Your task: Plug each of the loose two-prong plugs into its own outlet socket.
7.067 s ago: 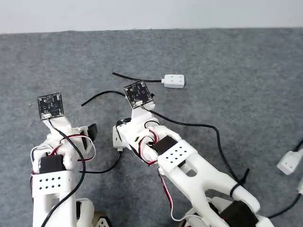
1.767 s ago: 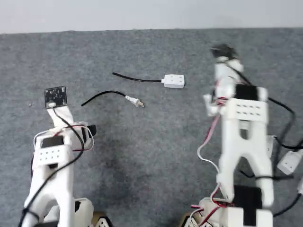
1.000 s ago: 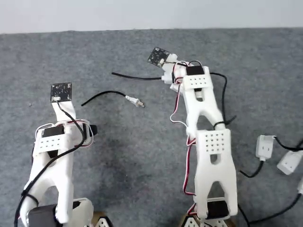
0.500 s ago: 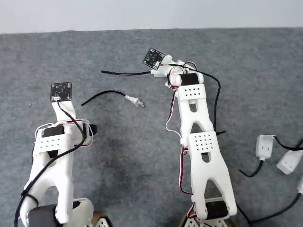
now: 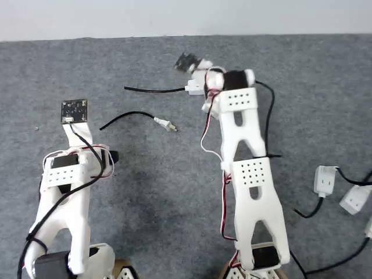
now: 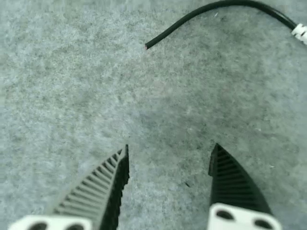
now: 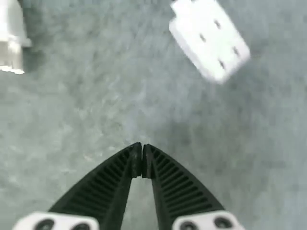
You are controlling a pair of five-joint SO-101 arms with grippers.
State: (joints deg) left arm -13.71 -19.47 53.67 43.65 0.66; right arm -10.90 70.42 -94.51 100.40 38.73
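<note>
Grey mat [image 5: 325,87]: your right arm [image 5: 250,174] lies stretched far across it, with the right gripper [image 7: 142,155] pinched closed on nothing, near the white outlet socket [image 5: 193,88]. Your left gripper [image 6: 170,149] stands wide open, empty. The loose plug [image 5: 165,124] lies on the mat between both arms, unplugged.

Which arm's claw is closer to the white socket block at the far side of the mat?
Right. The right gripper, shut, is close beside the socket block. The left gripper, open, is far off to its side, near the tail of the loose plug's cord.
</note>
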